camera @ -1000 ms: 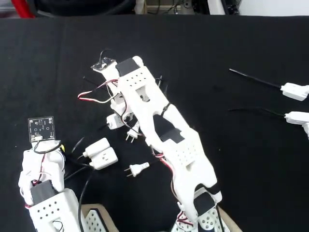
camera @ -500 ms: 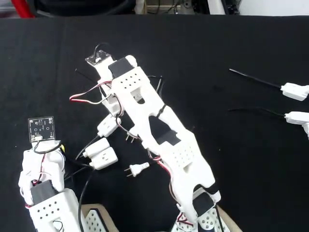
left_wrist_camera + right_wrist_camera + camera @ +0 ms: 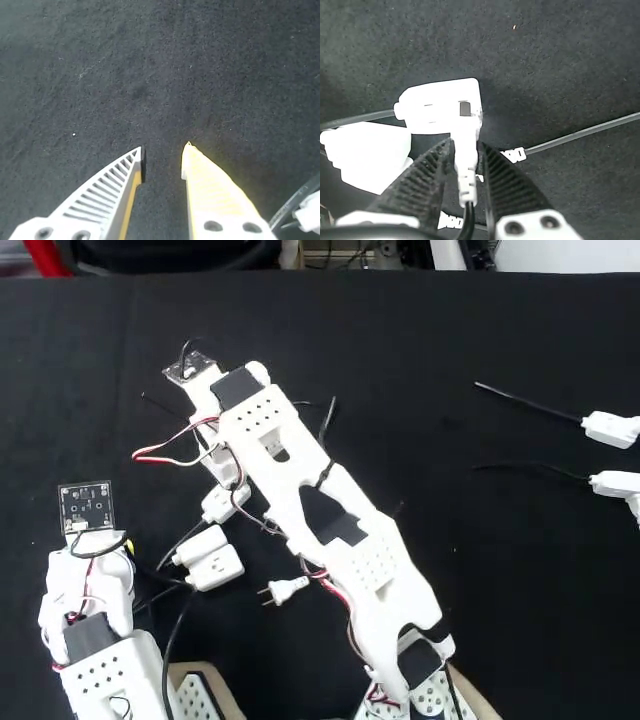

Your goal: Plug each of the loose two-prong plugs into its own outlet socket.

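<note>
my right gripper [image 3: 465, 148] is clamped narrow on a white two-prong plug [image 3: 466, 172], one finger on each flank of it, with the plug's black cord running back between them. the plug's front end meets the face of a small white socket [image 3: 440, 106]. i cannot tell how deep the prongs sit. in the high view that small socket lies just beside the white outlet block [image 3: 208, 558], on the block's far side, under the forward end of my right arm [image 3: 330, 530].

my left gripper [image 3: 162, 149] holds nothing. its fingers are a narrow gap apart, tips pointing down at bare black mat [image 3: 450, 340]. the left arm [image 3: 90, 625] stands near the outlet block, on the side away from the right arm.

a second loose plug [image 3: 288, 590] lies flat on the mat near the outlet block, between the block and the right arm's base, prongs pointing toward the block and not touching it.

well apart from the outlet block, out past the right arm, lie a far corded connector [image 3: 610, 428] and a near corded connector [image 3: 615, 483], each trailing a thin black lead.
</note>
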Controlling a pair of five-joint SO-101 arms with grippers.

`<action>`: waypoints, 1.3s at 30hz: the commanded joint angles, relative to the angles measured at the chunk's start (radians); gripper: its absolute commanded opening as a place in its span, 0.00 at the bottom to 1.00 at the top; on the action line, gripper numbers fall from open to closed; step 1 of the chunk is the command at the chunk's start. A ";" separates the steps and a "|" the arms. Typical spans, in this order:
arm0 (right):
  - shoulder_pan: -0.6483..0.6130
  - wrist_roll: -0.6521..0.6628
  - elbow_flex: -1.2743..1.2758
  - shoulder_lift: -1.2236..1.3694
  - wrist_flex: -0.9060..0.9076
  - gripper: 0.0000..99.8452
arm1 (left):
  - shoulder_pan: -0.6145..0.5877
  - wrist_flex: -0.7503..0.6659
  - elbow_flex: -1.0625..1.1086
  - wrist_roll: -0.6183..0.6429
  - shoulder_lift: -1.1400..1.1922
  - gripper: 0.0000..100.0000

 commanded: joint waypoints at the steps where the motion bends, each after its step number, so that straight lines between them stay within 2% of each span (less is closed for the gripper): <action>1: -0.011 0.011 -0.025 0.013 0.034 0.01 | -0.002 0.002 0.019 0.008 -0.005 0.14; 9: 0.006 0.074 -0.035 -0.012 0.037 0.01 | -0.002 -0.012 0.019 0.008 -0.005 0.14; 13: 0.000 0.152 0.076 -0.173 0.037 0.01 | 0.001 -0.025 0.019 0.011 -0.003 0.14; 18: -0.037 0.244 0.344 -0.481 0.031 0.01 | 0.059 -0.063 0.019 0.014 -0.015 0.14; 20: -0.072 0.258 0.456 -0.610 0.006 0.01 | 0.058 -0.157 0.018 0.089 -0.031 0.14; 23: -0.110 0.261 0.648 -0.789 -0.101 0.01 | 0.053 -0.269 0.015 0.302 -0.084 0.14; 26: -0.129 0.261 0.845 -0.963 -0.253 0.01 | 0.079 -0.296 0.002 0.466 -0.146 0.14; 33: -0.203 0.262 1.175 -1.254 -0.499 0.01 | 0.243 -0.295 -0.111 0.601 -0.133 0.14; 39: -0.222 0.261 1.296 -1.279 -0.620 0.01 | 0.265 -0.285 -0.159 0.738 -0.133 0.14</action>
